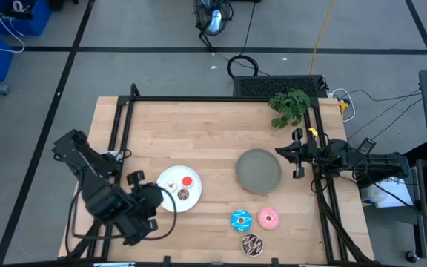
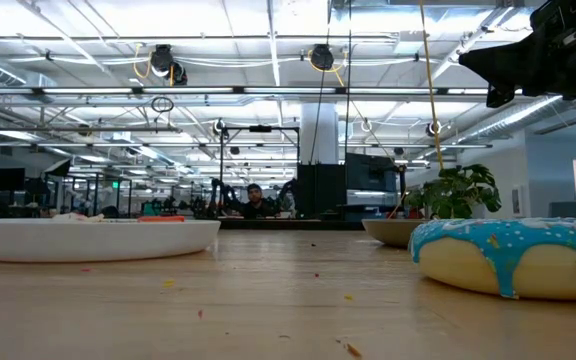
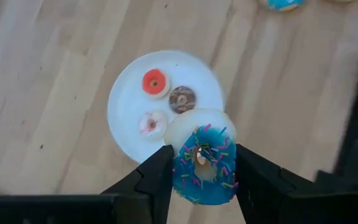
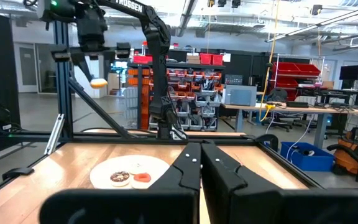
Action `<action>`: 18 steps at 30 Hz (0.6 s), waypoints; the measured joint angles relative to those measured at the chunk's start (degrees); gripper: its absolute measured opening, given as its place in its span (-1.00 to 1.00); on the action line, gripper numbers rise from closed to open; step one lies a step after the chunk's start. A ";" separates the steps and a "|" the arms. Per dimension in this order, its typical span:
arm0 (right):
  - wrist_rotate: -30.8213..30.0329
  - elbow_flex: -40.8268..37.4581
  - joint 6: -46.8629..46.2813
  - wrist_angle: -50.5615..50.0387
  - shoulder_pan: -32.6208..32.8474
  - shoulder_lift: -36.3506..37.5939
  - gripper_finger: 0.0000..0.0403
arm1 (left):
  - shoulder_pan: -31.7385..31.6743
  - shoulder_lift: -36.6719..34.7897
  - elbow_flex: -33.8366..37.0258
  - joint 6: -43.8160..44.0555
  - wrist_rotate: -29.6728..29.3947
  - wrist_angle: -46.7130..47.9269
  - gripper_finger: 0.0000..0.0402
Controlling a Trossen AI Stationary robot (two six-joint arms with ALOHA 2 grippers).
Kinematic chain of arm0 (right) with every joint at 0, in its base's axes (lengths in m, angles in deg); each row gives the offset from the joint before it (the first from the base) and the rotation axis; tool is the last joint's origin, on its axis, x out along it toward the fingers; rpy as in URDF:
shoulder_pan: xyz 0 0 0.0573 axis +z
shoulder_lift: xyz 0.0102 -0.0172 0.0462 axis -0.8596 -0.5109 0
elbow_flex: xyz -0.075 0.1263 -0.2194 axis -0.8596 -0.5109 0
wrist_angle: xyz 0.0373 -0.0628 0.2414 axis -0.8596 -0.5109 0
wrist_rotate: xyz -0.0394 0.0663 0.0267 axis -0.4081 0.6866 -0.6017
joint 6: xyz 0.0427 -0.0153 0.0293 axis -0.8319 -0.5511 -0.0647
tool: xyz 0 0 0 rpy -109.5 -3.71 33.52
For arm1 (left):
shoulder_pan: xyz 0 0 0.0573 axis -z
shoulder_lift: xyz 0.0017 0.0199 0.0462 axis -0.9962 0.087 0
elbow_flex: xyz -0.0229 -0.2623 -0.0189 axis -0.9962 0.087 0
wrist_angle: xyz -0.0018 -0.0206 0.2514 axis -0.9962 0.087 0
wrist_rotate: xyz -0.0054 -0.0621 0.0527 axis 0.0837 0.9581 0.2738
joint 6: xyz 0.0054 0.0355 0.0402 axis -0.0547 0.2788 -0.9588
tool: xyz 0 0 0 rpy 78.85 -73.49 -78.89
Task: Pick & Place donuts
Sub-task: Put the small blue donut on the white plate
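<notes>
High view. The left gripper (image 1: 156, 199) was positioned over the near-left edge of the white plate (image 1: 170, 180), which carried a red donut (image 1: 187, 182), a brown donut (image 1: 183, 195) and a white donut (image 1: 172, 185). To the right of it lay the gray plate (image 1: 259, 171). Near the front edge of the table (image 1: 206, 133) sat a larger blue donut (image 1: 241, 219), a pink donut (image 1: 268, 218) and a chocolate donut (image 1: 252, 244). The right gripper (image 1: 296, 154) waited at the table's right side, beside a green plant (image 1: 290, 105).

Low view. The larger blue donut (image 2: 513, 255) filled the near right, resting on the tabletop; the white plate (image 2: 88, 238) appeared at the left, and the plant (image 2: 455, 192) stood behind. A person was visible far back in the room.

Left wrist view. The two fingers (image 3: 156, 180) pinched a blue sprinkled donut (image 3: 204, 163) from either side, holding it above the rim of the white plate (image 3: 126, 106). On that plate lay the red donut (image 3: 155, 82), the brown donut (image 3: 182, 99) and the white donut (image 3: 152, 123).

Right wrist view. The right gripper's (image 4: 201, 163) fingers were pressed together, empty. Across the table stood the white plate (image 4: 132, 167), and the left arm was raised above it.
</notes>
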 joint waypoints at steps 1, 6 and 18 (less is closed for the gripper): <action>0.00 0.01 0.00 0.00 0.01 0.00 -1.00 | -0.82 -0.03 1.10 -0.32 0.42 0.03 -0.23; 0.02 -0.02 -0.02 0.00 0.01 0.00 -1.00 | -6.05 -0.01 10.84 -2.03 3.43 -1.48 -0.23; -0.02 -0.01 0.09 0.00 0.01 0.00 -1.00 | -14.24 0.05 29.90 -18.08 13.73 -26.20 -0.23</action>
